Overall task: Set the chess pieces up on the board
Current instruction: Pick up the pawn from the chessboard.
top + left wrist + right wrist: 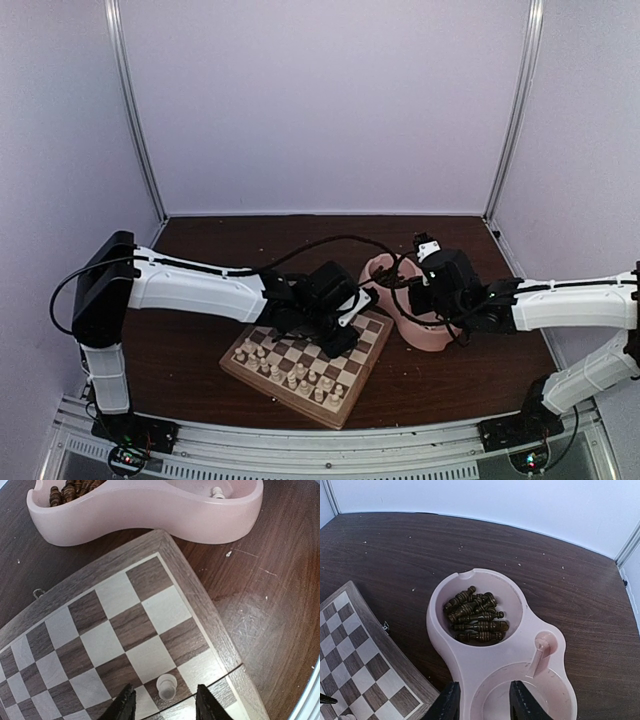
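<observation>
The board [372, 345] lies tilted at the table's front centre. Several cream chess pieces [290, 375] stand on its near rows. My left gripper [338, 342] hangs over the board's right corner. In the left wrist view it [165, 707] is open around one upright cream pawn [166, 685] on a dark square by the fold line, with a gap on each side. My right gripper [420, 300] hovers over the pink bowl [430, 335]. In the right wrist view it [482, 705] is open above the bowl's near compartment with nothing between its fingers.
The pink double bowl [445, 645] sits just right of the board [355, 655]. Its far compartment holds several dark brown pieces [475, 617]. One cream piece [217, 492] shows in the other compartment. White walls and metal posts [135, 110] enclose the dark wooden table [200, 250].
</observation>
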Controlling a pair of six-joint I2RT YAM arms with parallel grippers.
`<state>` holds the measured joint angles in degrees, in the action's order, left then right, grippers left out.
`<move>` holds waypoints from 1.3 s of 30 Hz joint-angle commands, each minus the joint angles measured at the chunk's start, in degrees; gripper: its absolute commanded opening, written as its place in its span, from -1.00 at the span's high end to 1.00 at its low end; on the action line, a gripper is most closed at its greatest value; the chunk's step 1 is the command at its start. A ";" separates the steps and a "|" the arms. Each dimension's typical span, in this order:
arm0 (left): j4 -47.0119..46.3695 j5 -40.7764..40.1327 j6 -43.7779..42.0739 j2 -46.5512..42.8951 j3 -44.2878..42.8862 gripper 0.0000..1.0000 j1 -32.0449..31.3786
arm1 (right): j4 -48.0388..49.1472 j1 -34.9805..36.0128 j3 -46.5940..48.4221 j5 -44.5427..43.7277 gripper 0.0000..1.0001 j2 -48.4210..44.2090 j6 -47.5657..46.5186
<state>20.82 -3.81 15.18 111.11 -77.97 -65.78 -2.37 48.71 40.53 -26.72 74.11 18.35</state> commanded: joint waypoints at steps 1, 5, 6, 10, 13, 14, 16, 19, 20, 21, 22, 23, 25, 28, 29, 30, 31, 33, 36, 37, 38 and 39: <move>0.71 0.11 0.81 2.08 -2.79 0.20 0.12 | -0.05 -0.41 1.08 0.13 0.29 0.73 0.54; 1.54 -0.70 0.83 2.60 -3.32 0.34 0.12 | -0.09 -0.40 1.05 0.60 0.29 0.69 0.68; 1.62 -0.84 0.84 2.59 -3.32 0.36 0.12 | -0.08 -0.40 1.04 0.68 0.29 0.65 0.72; 1.58 -0.56 0.92 2.83 -3.30 0.47 0.09 | -0.09 -0.37 1.12 1.06 0.29 0.60 0.72; 1.64 0.21 1.16 2.88 -3.33 0.50 0.10 | -0.22 -0.37 1.13 1.09 0.28 0.64 0.64; 1.75 0.36 1.30 2.86 -3.32 0.50 0.11 | -0.26 -0.37 1.13 1.08 0.28 0.68 0.64; 1.94 0.47 1.51 2.87 -3.24 0.45 0.10 | -0.44 -0.37 1.22 1.10 0.28 0.76 0.64; 1.95 0.71 1.70 2.88 -3.15 0.40 0.04 | -0.53 -0.37 1.30 0.98 0.28 0.84 0.53; 2.01 0.71 1.77 2.94 -3.21 0.39 0.13 | -0.53 -0.39 1.35 1.00 0.28 0.86 0.52; 2.03 0.71 1.85 3.04 -3.28 0.39 0.11 | -0.61 -0.35 1.38 1.03 0.28 0.86 0.54; 2.03 0.61 1.87 3.05 -3.32 0.39 0.05 | -0.62 -0.37 1.43 1.02 0.28 0.94 0.59; 2.08 0.62 1.94 3.21 -3.40 0.39 0.06 | -0.62 -0.37 1.47 1.02 0.28 1.00 0.61; 2.03 0.70 1.96 3.26 -3.54 0.41 0.13 | -0.62 -0.37 1.48 1.10 0.28 0.97 0.64; 1.95 0.80 1.97 3.34 -3.63 0.49 0.04 | -0.70 -0.44 1.41 1.03 0.28 0.82 0.72; 1.95 0.93 1.96 3.42 -3.71 0.54 0.09 | -0.70 -0.41 1.39 0.93 0.28 0.78 0.72; 1.97 1.14 1.96 3.57 -3.82 0.58 0.12 | -0.70 -0.37 1.31 0.82 0.28 0.66 0.72; 1.95 1.34 1.96 3.58 -3.85 0.62 0.08 | -0.70 -0.35 1.26 0.72 0.28 0.56 0.80; 2.01 1.52 1.97 3.67 -3.94 0.69 0.15 | -0.70 -0.37 1.17 0.57 0.28 0.36 0.81; 2.19 1.32 1.97 3.30 -3.94 0.79 0.06 | -0.70 -0.39 1.08 0.30 0.28 0.17 0.82; 2.21 1.14 2.04 3.07 -3.86 0.84 0.11 | -0.69 -0.39 1.04 0.21 0.28 0.10 0.80; 2.29 0.93 2.11 2.82 -3.79 0.87 0.08 | -0.70 -0.38 1.04 0.18 0.28 0.08 0.81; 2.43 0.74 2.27 2.61 -3.72 0.90 0.12 | -0.70 -0.37 0.97 0.11 0.28 0.07 0.82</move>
<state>22.87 -3.18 16.88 114.02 -80.36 -65.78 -2.42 48.49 40.69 -25.67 74.65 18.44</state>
